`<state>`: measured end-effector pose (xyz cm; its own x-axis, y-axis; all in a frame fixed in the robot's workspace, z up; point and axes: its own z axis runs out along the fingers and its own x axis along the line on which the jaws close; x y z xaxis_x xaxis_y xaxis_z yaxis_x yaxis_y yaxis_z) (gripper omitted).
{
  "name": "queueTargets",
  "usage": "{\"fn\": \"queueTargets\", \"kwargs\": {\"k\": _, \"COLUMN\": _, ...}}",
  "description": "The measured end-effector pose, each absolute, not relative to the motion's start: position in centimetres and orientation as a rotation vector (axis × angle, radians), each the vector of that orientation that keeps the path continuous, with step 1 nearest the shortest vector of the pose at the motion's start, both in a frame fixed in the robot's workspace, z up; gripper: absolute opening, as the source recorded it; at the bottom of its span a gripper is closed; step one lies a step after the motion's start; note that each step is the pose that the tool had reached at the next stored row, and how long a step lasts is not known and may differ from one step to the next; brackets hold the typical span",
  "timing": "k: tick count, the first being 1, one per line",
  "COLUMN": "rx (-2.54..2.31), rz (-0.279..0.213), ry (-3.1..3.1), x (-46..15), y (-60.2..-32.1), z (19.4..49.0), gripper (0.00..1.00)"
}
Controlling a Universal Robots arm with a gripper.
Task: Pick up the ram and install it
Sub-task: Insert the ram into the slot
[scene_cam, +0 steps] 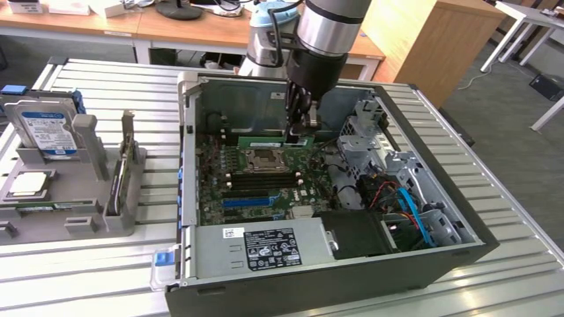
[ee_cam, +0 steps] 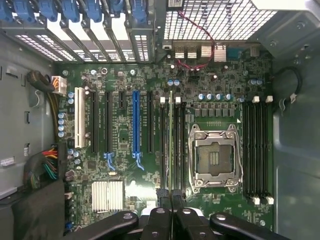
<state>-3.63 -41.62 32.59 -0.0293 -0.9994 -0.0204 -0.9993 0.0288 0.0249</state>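
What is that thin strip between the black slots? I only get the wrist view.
Observer: The ram; the exterior view shows its flat green side, gripped by the shut claw.
Visitor: Where is all this?
Observer: Inside an open computer case lying on a slatted metal table.
Visitor: Anything beside it?
Observer: A blue-labelled hard drive stands in a grey rack, toward the exterior view's left.

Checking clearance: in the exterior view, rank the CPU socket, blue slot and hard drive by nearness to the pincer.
1. CPU socket, right beside the pincer.
2. Blue slot, farther along the motherboard.
3. Hard drive, outside the case, exterior view's left.
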Motion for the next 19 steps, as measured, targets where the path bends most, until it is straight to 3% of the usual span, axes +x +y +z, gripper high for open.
{"fn": "queueTargets", "kwargs": {"k": 19, "rx": 2.188, "rz": -0.048, "ry": -2.252, "x": -3.6, "y": -41.6, "z": 29.9, "gripper": 0.12}}
